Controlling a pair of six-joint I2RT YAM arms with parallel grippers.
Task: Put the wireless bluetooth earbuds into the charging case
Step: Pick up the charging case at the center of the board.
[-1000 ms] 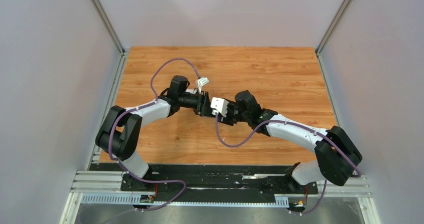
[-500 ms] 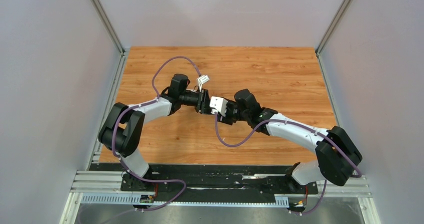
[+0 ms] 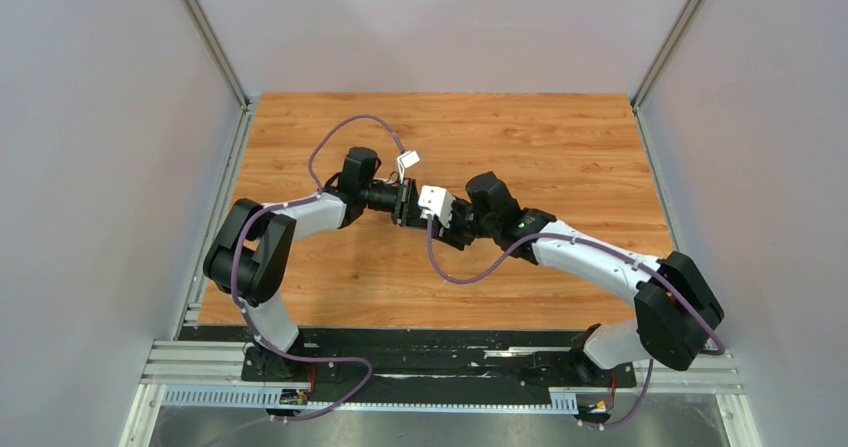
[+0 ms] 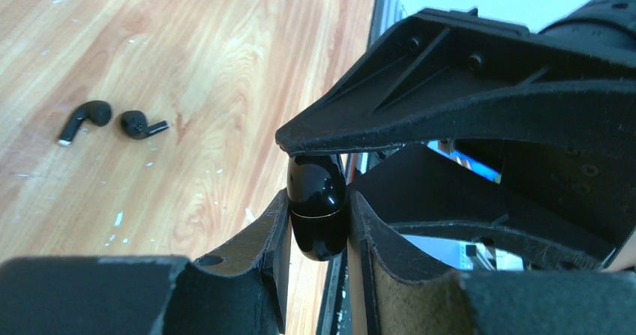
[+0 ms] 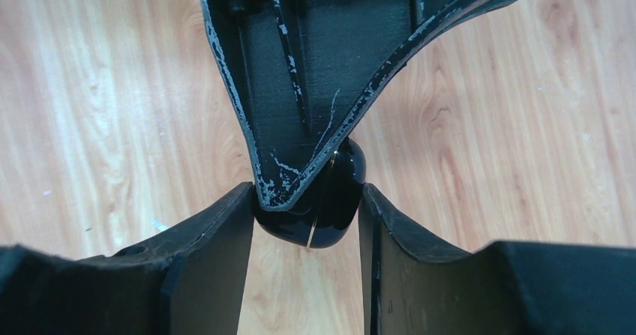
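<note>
A glossy black charging case [image 4: 318, 204] with a thin seam line sits between the fingers of my left gripper [image 4: 319, 222], which is shut on it. My right gripper [image 5: 307, 211] also closes around the same case [image 5: 330, 207], crosswise to the left one. The two grippers meet above the table's middle: left gripper [image 3: 408, 207], right gripper [image 3: 447, 219]. The case is hidden there. Two small black earbuds with short stems, one [image 4: 85, 118] beside the other [image 4: 139, 124], lie on the wood near the table's middle, below the grippers.
The wooden table [image 3: 560, 147] is walled by grey panels on both sides and at the back. Purple cables [image 3: 340, 132] loop from each arm. The black mounting rail [image 3: 430, 352] runs along the near edge.
Both grippers, still joined on the case, have barely moved. The left arm's elbow has swung a little to the right.
</note>
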